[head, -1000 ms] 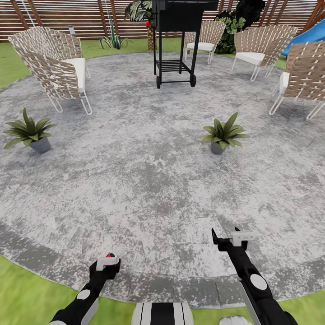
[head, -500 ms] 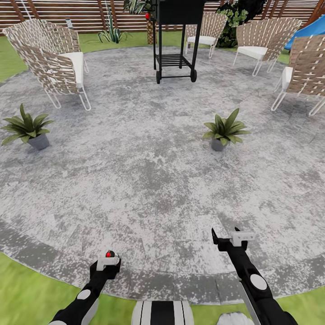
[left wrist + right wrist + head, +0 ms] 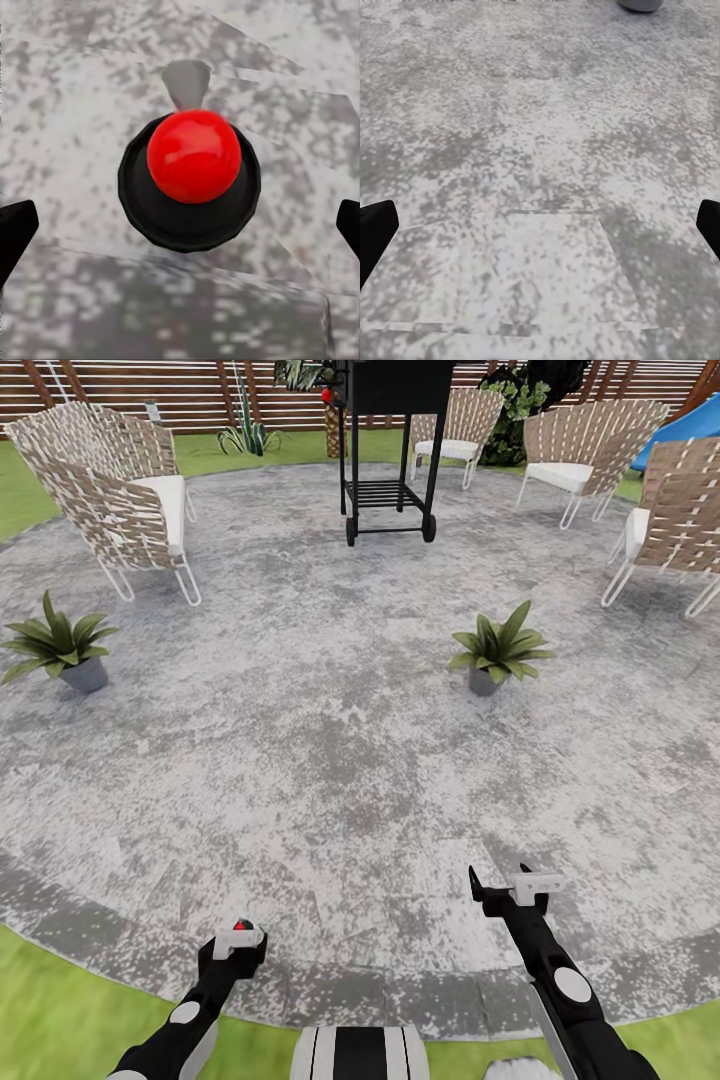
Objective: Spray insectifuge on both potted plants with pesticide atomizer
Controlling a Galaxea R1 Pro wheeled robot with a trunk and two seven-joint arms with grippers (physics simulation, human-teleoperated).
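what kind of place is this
Most likely a backyard garden patio: a round grey stone patio edged by green lawn, woven outdoor chairs around a black grill cart, a slatted wooden fence behind, and two potted plants.

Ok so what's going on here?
A two-armed robot waits at the patio edge, facing one potted plant at left and a second potted plant ahead right. A red-topped black object, possibly the atomizer, sits between the left gripper's spread fingers. The right gripper is open and empty.
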